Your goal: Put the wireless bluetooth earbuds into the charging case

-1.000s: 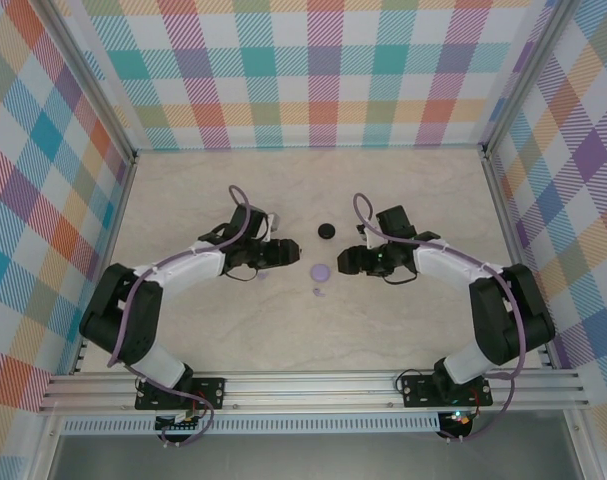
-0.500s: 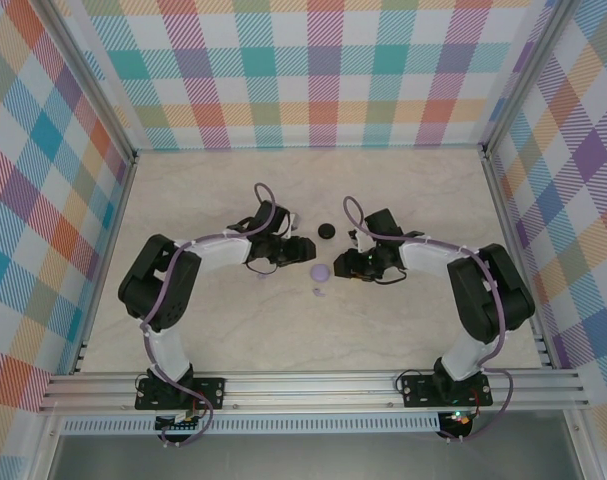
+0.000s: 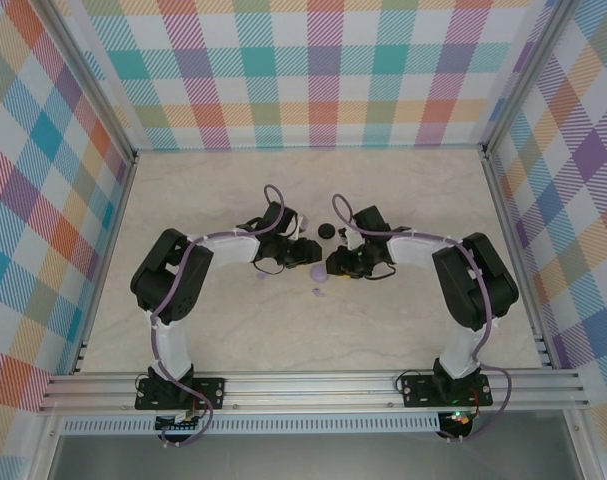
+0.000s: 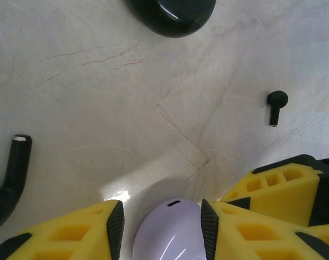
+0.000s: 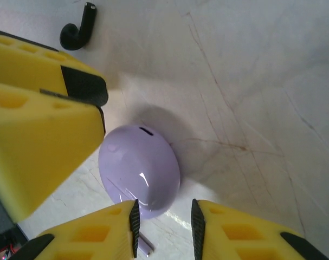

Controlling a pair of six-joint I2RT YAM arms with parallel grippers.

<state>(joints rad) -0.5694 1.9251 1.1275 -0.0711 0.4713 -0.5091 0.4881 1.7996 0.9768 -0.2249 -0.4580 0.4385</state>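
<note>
Top external, right gripper nearer; (lilac case (image 3: 320, 274))

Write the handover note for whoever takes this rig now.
Left gripper: open, jaws straddling the closed lilac case, not clamped.
Right gripper: open, tips at that case's edge.
Black case also looks closed.
Two black earbuds and two lilac earbuds lie loose on the table.
Done: nothing inserted.
To do: open the cases, seat all four.

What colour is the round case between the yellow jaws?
The case is shiny pale lilac. It shows best in the right wrist view.
</note>
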